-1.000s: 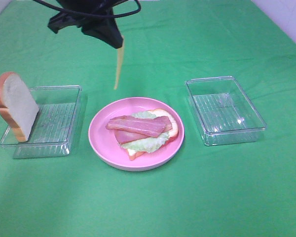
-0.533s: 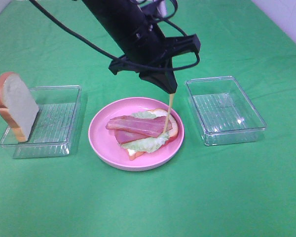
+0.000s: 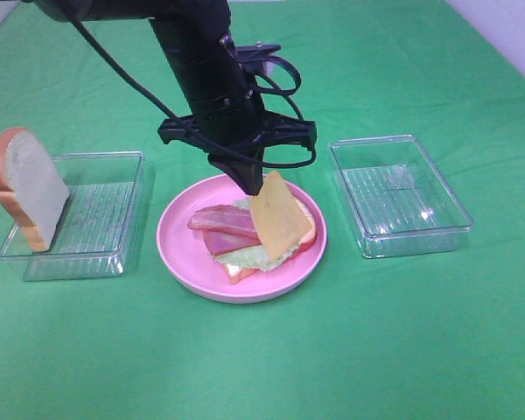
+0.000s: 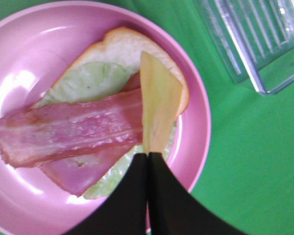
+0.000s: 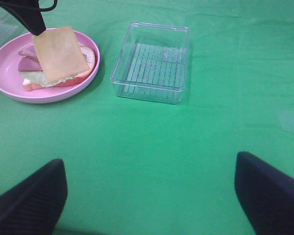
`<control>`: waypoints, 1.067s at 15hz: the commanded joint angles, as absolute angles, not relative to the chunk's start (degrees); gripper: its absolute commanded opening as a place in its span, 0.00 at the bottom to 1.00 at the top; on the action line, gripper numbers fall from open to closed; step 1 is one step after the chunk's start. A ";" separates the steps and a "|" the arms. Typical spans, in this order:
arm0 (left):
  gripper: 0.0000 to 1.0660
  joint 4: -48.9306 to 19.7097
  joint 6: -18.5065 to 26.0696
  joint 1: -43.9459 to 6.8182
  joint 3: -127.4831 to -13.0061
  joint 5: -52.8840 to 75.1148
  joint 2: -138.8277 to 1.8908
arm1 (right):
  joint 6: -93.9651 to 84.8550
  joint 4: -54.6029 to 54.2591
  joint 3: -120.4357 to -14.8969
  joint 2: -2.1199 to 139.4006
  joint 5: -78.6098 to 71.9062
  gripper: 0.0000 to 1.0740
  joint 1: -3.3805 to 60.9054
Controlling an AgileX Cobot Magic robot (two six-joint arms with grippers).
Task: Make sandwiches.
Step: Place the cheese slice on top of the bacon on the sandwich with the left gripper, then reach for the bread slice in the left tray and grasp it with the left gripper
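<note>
On the pink plate (image 3: 179, 254) lies a half-built sandwich: a bread slice (image 3: 308, 226), lettuce (image 3: 249, 255) and bacon strips (image 3: 219, 220). My left gripper (image 3: 255, 179) is shut on one edge of a thin yellow cheese square (image 3: 278, 214) and holds it tilted just above the bacon. The left wrist view shows the cheese (image 4: 159, 105) hanging from the shut fingertips (image 4: 147, 155) over the bacon (image 4: 68, 129). A second bread slice (image 3: 26, 185) leans upright in the left clear tray (image 3: 101, 219). My right gripper (image 5: 149, 186) is open, off the plate; the cheese (image 5: 59, 53) shows far off.
An empty clear tray (image 3: 398, 192) stands right of the plate, also seen in the right wrist view (image 5: 152, 62). Green cloth (image 3: 350, 350) covers the whole table. The left arm (image 3: 201, 70) reaches over the plate from the back.
My left gripper has come from the back left to over the plate and dropped low. The cheese, edge-on before, now hangs face-on just over the bacon.
</note>
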State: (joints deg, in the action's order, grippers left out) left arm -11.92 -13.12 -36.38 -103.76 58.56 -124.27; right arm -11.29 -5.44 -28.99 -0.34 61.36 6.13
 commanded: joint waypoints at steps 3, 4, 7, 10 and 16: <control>0.20 -5.73 -20.80 -36.55 -104.34 60.22 -125.19 | -12.03 -5.73 -28.93 -1.15 61.13 0.81 6.02; 0.47 -2.18 -21.72 -36.55 -106.51 62.45 -125.08 | -12.03 -5.73 -28.93 -1.15 61.13 0.81 6.02; 0.70 7.16 -21.72 -36.55 -114.08 70.82 -125.08 | -12.03 -5.73 -28.93 -1.15 61.13 0.81 6.02; 0.70 10.37 -21.60 -36.55 -120.21 73.34 -123.87 | -12.03 -5.73 -28.93 -1.15 61.13 0.81 6.02; 0.71 1.26 -20.00 -25.32 -120.21 73.40 -115.11 | -12.03 -5.73 -28.93 -1.15 61.13 0.81 6.02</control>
State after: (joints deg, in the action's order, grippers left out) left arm 3.67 -20.40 -27.73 -121.35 69.33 -117.74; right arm -11.29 -5.44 -28.99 -0.34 61.36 6.13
